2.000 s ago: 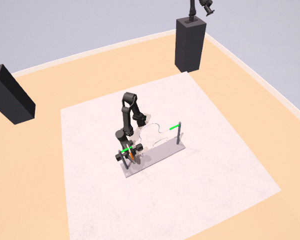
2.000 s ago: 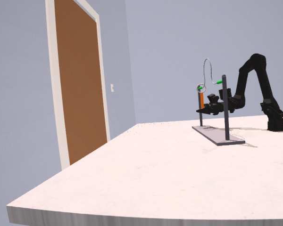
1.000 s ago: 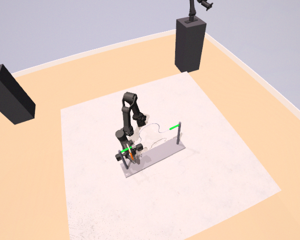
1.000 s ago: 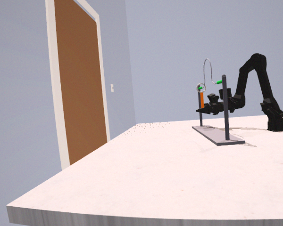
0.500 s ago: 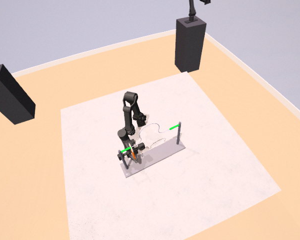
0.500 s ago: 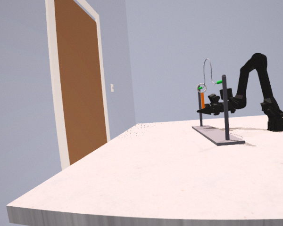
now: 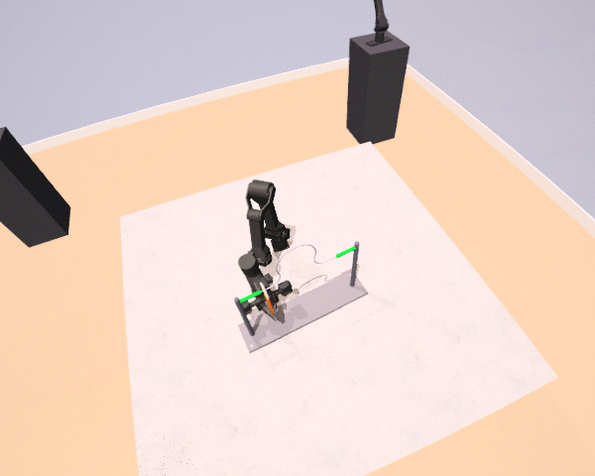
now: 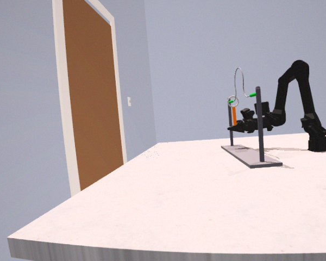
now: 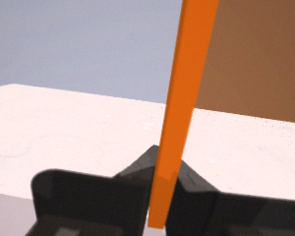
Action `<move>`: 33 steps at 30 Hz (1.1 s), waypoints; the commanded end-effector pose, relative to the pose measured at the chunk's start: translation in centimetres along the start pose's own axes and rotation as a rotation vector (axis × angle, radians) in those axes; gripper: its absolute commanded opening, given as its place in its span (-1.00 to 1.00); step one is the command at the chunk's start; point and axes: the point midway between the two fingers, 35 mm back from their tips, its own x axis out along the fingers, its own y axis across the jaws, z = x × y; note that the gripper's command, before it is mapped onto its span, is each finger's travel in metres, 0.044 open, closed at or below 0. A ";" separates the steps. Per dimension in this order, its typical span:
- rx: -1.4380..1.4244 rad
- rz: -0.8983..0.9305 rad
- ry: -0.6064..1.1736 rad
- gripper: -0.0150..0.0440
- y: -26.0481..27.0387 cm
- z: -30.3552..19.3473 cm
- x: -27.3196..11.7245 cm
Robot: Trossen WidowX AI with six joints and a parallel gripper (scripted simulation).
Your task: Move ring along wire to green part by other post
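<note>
No legible text, label, brand, number or sign appears in the top, exterior or wrist views. The small pale plate point(image 8: 129, 101) on the wall beside the door point(image 8: 91, 92) carries no readable marking.
</note>
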 end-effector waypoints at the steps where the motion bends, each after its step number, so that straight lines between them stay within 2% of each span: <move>1: 0.009 -0.002 -0.009 -1.00 0.5 0.3 0.0; 15: 0.138 0.010 -0.011 -1.00 3.5 0.4 0.0; 33: 0.481 0.043 -0.012 -1.00 9.4 2.3 -0.1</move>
